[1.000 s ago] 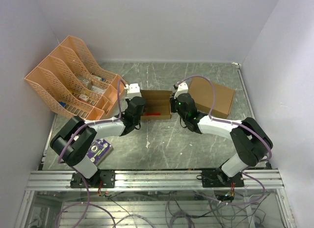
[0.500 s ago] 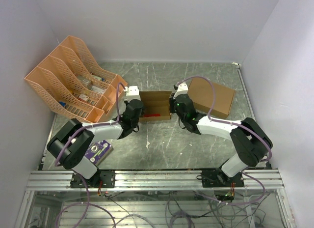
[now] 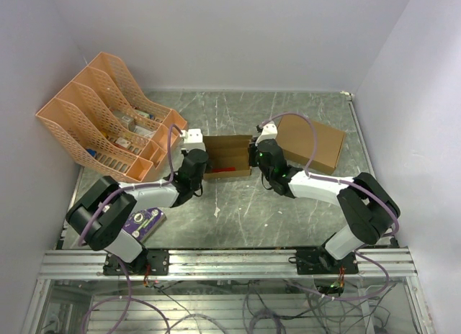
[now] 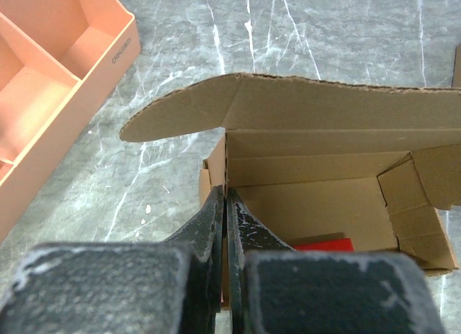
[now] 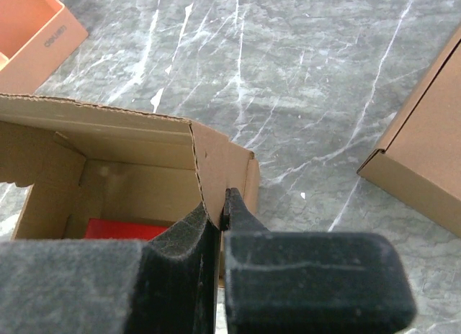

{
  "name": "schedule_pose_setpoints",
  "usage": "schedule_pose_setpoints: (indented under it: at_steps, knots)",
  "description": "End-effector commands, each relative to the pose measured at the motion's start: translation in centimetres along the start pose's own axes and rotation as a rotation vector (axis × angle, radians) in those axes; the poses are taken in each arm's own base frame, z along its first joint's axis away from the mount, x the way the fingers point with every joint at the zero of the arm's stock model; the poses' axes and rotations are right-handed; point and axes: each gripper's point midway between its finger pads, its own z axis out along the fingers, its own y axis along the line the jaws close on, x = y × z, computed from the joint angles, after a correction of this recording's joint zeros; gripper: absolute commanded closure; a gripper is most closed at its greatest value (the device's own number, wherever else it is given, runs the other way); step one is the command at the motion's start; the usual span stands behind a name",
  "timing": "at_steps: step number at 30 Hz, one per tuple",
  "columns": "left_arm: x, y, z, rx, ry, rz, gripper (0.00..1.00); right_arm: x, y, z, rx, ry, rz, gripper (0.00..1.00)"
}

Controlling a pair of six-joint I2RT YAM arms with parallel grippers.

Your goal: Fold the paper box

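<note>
At the bottom edge of the top view, a silver metal rail [image 3: 230, 263] carried the bases of both arms. Just above it, in the lower left, a small flat purple packet [image 3: 144, 220] lay on the grey marbled table [image 3: 238, 204], beside the base of the left arm. Both arms were stretched toward the middle of the frame. There the paper box [image 3: 227, 152], a small open box of plain brown thin cardboard, stood on the table between them with its opening upward.

The left gripper [image 4: 225, 196] was clenched on the left side wall of the paper box. In the left wrist view the thin wall ran between the two black fingers [image 4: 209, 222], which were pressed onto it. The right gripper [image 5: 220, 208] was closed in the same way on the right side wall, pinching the cardboard edge at the lower centre of the right wrist view.

On the floor of the box lay a flat red thing [image 4: 322, 244]; what it was could not be told. In the upper part of the left wrist view, a long flap [image 4: 288, 107] with a rounded left end stood open from the box.

Farther up and to the right of the paper box, and apart from it, lay a larger closed brown cardboard box [image 3: 311, 142]. In the upper left of the table stood orange plastic mesh file racks [image 3: 108, 118] with some small things in them.
</note>
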Motion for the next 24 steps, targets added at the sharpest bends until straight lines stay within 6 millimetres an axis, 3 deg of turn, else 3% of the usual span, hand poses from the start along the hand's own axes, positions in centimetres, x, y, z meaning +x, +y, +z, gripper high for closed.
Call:
schedule_pose_setpoints:
  at_steps: [1,24]
  knots:
    - [-0.4,-1.1,-0.7,0.049,-0.021,-0.025,0.93,0.5,0.5,-0.5,-0.011,0.013,0.030,0.99]
    - [1.8,-0.9,-2.1,0.023,-0.007,0.021,0.93,2.3,-0.5,-2.6,-0.038,0.045,-0.075,0.95]
